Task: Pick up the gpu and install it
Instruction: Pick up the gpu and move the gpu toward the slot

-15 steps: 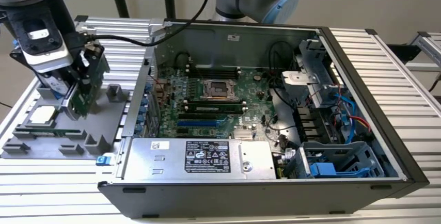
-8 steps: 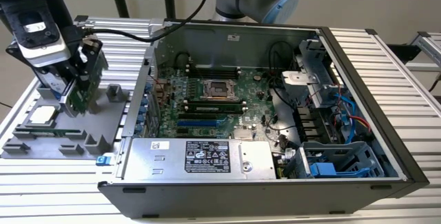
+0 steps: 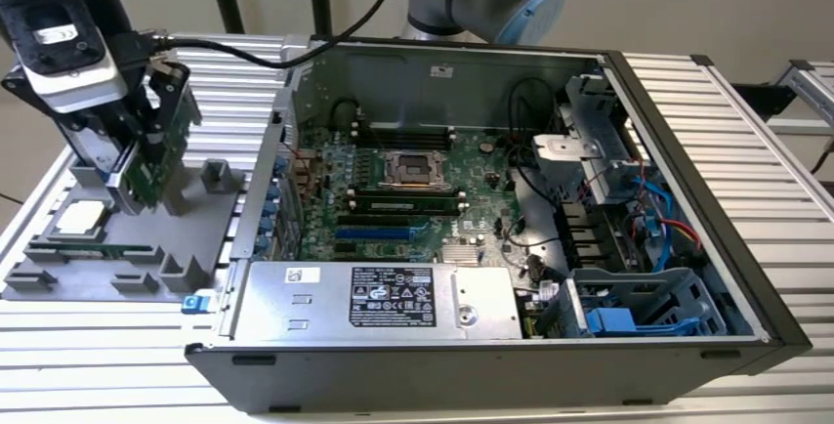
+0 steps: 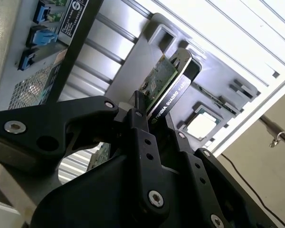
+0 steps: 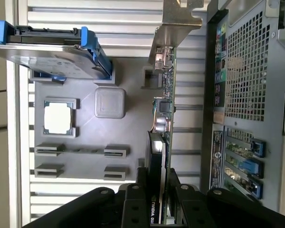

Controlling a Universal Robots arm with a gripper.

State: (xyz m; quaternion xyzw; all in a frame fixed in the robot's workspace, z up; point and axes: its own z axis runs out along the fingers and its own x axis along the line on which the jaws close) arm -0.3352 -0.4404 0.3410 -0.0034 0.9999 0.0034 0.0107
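My gripper [image 3: 141, 150] is shut on the gpu [image 3: 152, 178], a slim card with a green board on one face and a black cooler on the other. The card stands on edge over the grey holder tray [image 3: 195, 238] at the exterior view's left, outside the open computer case [image 3: 678, 199]. In the second wrist view the gripper [image 4: 149, 116] has a finger on each face of the gpu [image 4: 167, 85]. In the first wrist view the gripper [image 5: 156, 187] clamps the gpu [image 5: 164, 118], whose silver bracket points away from me. Whether the card still touches the tray I cannot tell.
A square silver CPU chip [image 3: 81, 217] lies in the tray, and a silver hard drive in a blue frame [image 5: 52, 52] stands at the tray's end. Inside the case lie the motherboard [image 3: 404, 199], its blue slot [image 3: 378, 233], the power supply [image 3: 378, 297] and cables.
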